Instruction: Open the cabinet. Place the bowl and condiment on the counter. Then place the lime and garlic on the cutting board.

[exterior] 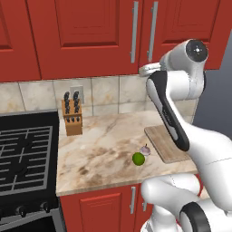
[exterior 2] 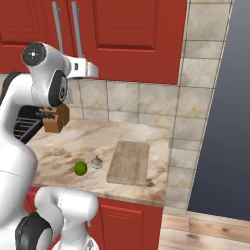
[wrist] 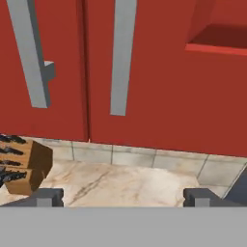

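On the counter (exterior: 104, 140) lie one lime (exterior: 138, 159) and one garlic (exterior: 145, 149); claw (wrist: 123, 198) wide.

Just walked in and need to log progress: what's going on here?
The arm has its open gripper raised in front of the red wall cabinet, facing the two grey bar handles; the doors look closed. The lime and garlic sit on the counter beside the cutting board, not on it.
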